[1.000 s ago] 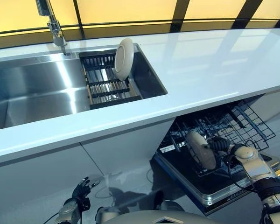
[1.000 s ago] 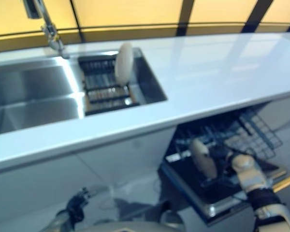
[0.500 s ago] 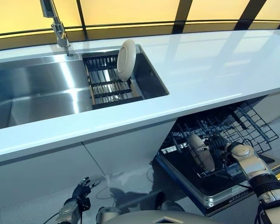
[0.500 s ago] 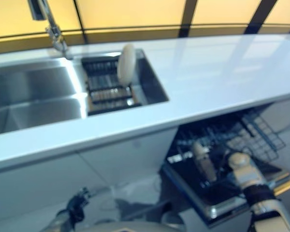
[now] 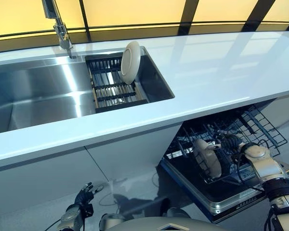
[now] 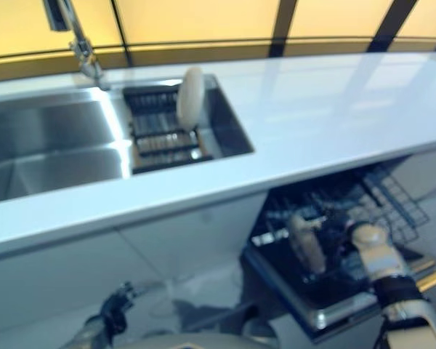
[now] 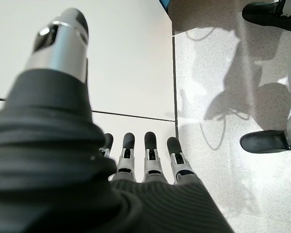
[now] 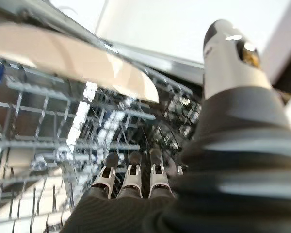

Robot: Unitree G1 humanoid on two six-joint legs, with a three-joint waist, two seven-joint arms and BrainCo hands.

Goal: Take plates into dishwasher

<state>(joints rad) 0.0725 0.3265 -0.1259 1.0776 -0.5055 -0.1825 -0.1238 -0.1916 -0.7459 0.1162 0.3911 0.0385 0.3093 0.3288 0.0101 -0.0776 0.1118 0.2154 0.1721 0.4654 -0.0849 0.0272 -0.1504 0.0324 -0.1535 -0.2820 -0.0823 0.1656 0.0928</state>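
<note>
No legible text, label, number or sign in any view. Checked the plate (image 5: 207,157) standing on edge in the dishwasher rack (image 5: 250,130) just beside the right hand (image 5: 231,143): plain surface, no marking. The second plate (image 5: 130,61) in the sink rack, well apart from both hands, is likewise unmarked. Cabinet front beyond the left hand (image 7: 136,160): blank.
</note>
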